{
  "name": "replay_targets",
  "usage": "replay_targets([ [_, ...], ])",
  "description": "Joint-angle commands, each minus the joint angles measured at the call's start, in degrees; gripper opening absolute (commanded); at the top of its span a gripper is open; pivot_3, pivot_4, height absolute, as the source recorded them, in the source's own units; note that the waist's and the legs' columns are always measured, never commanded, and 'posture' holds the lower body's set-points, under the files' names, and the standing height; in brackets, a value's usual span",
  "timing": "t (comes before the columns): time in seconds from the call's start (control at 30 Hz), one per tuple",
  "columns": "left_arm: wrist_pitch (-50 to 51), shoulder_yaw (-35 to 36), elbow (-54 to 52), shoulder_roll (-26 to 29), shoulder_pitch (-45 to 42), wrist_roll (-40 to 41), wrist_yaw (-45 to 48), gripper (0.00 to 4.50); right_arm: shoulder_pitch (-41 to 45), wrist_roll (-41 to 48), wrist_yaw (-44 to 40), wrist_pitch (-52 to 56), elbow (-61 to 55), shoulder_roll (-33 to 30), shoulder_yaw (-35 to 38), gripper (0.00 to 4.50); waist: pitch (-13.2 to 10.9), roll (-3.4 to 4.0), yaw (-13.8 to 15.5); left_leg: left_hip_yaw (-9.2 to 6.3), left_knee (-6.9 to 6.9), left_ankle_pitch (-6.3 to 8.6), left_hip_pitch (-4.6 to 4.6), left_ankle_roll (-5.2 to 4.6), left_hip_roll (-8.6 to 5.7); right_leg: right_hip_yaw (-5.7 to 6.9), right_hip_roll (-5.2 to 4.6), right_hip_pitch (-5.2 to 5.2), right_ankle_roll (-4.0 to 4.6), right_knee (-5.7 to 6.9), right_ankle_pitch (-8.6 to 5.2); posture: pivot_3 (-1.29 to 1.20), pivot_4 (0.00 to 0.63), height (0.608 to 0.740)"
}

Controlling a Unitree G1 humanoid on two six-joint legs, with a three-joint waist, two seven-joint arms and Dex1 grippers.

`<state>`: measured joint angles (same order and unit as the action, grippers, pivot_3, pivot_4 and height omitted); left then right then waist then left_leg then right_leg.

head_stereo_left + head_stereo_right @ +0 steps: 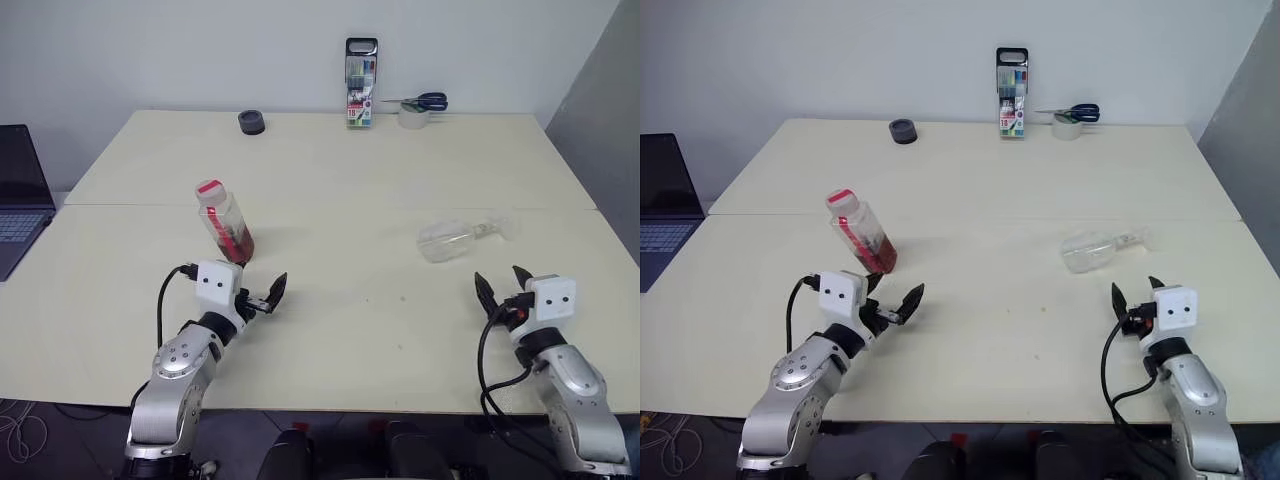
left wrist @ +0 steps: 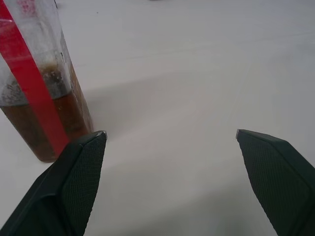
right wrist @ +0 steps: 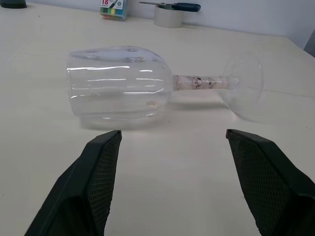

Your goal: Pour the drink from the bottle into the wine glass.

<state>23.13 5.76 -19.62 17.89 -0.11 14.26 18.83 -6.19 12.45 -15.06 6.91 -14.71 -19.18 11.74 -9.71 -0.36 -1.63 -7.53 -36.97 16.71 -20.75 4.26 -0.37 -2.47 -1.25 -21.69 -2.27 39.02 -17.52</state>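
A wine glass (image 3: 118, 88) lies on its side on the tabletop (image 1: 360, 170) before the right gripper (image 1: 503, 283), jaws spread; stand it upright first, while the capped bottle (image 1: 224, 222) waits by the spread left gripper (image 1: 260, 292).

In the left wrist view we lose the bottle (image 2: 37, 93) above its shoulder and along one side to the frame edge, so its cap stays unseen there. The laptop (image 1: 20, 195) is cut by the picture's left edge. The marker pack's (image 1: 360, 82) print is too small to read.
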Motion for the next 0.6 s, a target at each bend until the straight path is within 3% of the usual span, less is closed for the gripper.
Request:
replay_targets([
  [0.03,-1.93,0.98,-1.03,-0.22,-0.91,-0.16,-0.65,4.5,0.86,0.26,-0.56,-1.02,-0.94,-0.46,1.16,3.63,0.0,0.0,0.0,0.0,0.0,0.0,0.0,0.0,0.0,0.0,0.0,0.0,0.0,0.0,0.0,0.0,0.15,0.74],
  [0.6,-2.98,1.76,-1.05,-1.09,-1.31,-0.6,-3.74,4.5,3.31,-0.2,-1.17,-1.73,1.06,-0.4,0.88,3.63,0.0,0.0,0.0,0.0,0.01,0.0,-0.01,0.0,-0.01,-0.01,0.0,0.0,0.0,-0.01,0.0,0.0,0.15,0.74],
])
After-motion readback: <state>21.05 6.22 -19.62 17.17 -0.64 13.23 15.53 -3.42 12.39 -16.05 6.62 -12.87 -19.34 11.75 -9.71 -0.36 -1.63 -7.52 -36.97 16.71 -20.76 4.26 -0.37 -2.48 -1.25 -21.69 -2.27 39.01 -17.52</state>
